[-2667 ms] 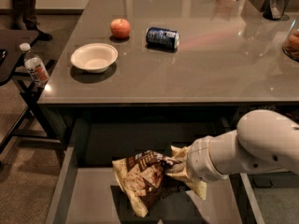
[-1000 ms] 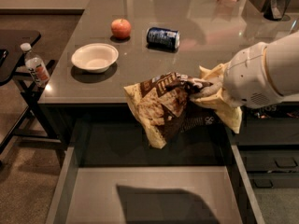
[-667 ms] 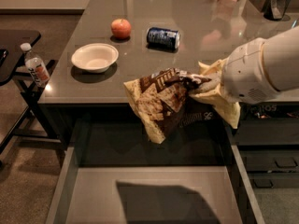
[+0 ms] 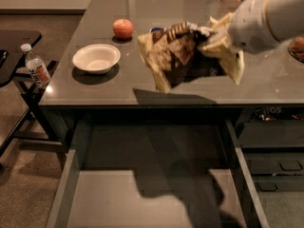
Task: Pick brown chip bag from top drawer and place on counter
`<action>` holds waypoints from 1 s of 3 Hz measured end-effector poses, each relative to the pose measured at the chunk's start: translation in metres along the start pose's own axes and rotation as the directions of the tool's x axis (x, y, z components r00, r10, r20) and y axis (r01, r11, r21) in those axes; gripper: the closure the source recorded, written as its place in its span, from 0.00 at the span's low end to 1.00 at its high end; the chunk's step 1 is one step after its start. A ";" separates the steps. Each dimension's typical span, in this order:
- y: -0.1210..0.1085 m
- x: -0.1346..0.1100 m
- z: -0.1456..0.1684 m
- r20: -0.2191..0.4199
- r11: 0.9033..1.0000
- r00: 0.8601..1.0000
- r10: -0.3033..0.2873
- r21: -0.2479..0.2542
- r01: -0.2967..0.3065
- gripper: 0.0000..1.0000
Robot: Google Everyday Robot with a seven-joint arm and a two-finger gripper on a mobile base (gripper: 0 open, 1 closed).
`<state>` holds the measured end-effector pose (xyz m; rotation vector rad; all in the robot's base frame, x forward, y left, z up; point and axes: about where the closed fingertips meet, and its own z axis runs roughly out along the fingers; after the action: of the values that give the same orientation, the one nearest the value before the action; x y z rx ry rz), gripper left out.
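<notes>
The brown chip bag point(image 4: 167, 55) is crinkly brown and cream-yellow and hangs in the air above the middle of the glossy grey-brown counter point(image 4: 114, 87). My gripper point(image 4: 209, 38) comes in from the right on a white arm and is shut on the bag's right edge. The bag hides most of the blue soda can behind it. The top drawer point(image 4: 109, 198) stands pulled open below the counter's front edge, with a bare flat grey bottom crossed by the arm's shadow.
A white bowl point(image 4: 96, 58) and a red apple point(image 4: 123, 28) sit on the counter's left part. A water bottle point(image 4: 34, 66) stands between a black side table point(image 4: 14, 46) and the counter at the left. Smaller dark handled drawers point(image 4: 275, 167) are at the lower right.
The bag has been lifted out of the drawer and carried up and back over the counter. The drawer now holds nothing.
</notes>
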<state>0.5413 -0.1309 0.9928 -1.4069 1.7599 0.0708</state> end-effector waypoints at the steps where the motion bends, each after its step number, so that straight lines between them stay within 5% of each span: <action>1: -0.052 -0.003 0.014 0.031 0.995 0.997 0.078 0.067 -0.079 1.00; 3: -0.113 0.040 0.049 0.056 0.951 0.968 0.246 0.181 -0.252 1.00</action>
<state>0.6617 -0.1767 0.9868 -1.0402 1.8577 0.0615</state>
